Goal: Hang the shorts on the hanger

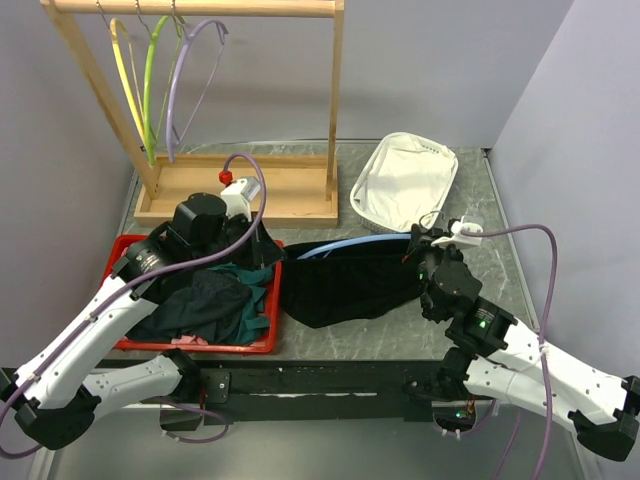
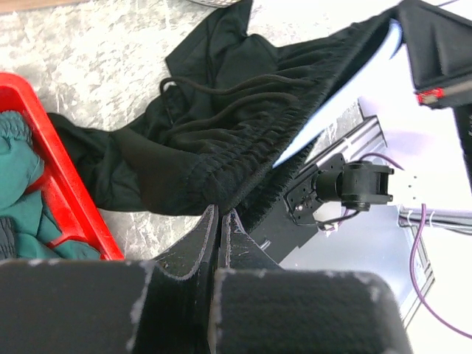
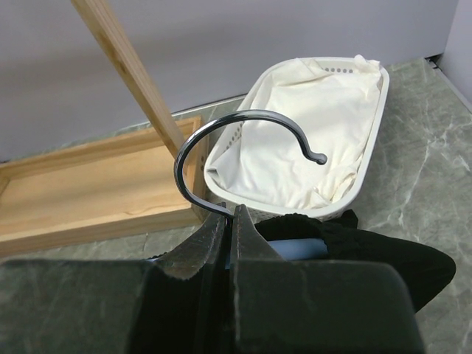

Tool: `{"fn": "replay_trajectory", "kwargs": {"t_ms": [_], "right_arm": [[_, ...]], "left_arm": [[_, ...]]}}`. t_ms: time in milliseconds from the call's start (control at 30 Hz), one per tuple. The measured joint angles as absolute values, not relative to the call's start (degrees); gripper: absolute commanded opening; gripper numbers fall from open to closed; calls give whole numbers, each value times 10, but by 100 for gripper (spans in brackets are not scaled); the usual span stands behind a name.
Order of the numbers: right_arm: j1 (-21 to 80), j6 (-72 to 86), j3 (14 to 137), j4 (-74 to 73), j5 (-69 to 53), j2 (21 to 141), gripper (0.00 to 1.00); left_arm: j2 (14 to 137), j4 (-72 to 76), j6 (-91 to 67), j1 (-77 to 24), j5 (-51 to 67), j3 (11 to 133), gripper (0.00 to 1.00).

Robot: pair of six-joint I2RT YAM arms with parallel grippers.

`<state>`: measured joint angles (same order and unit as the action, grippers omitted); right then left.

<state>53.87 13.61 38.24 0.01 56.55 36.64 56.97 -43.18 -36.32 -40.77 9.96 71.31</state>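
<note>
The black shorts point(image 1: 350, 285) are held up above the table between the two arms, just right of the red bin. The light blue hanger point(image 1: 350, 243) runs along their top edge and passes inside the waistband point(image 2: 243, 96). My right gripper point(image 1: 425, 243) is shut on the hanger point(image 3: 295, 248) at the foot of its metal hook point(image 3: 193, 144), which curves up over the fingers. My left gripper point(image 1: 262, 250) is at the left end of the shorts. In its wrist view the left gripper point(image 2: 221, 212) is shut, its tips pinching the waistband edge of the shorts point(image 2: 221, 147).
A red bin point(image 1: 262, 345) holds a teal garment point(image 1: 225, 305) under the left arm. A white basket point(image 1: 440, 150) lined with cloth stands at the back right. A wooden rack point(image 1: 240, 190) at the back left carries lilac point(image 1: 190, 60), green point(image 1: 150, 80) and yellow point(image 1: 125, 70) hangers.
</note>
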Motion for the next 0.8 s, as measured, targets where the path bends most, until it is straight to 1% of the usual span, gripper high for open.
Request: {"fn": "replay_trajectory", "kwargs": {"t_ms": [300, 633, 800], "right_arm": [[539, 97, 392, 23, 556, 372, 0], [542, 8, 487, 29, 555, 403, 0], [550, -21, 515, 17, 550, 425, 0]], "left_arm": [[594, -451, -328, -406, 128, 750, 1], [655, -454, -306, -401, 181, 860, 1], [675, -449, -307, -401, 208, 875, 1]]}}
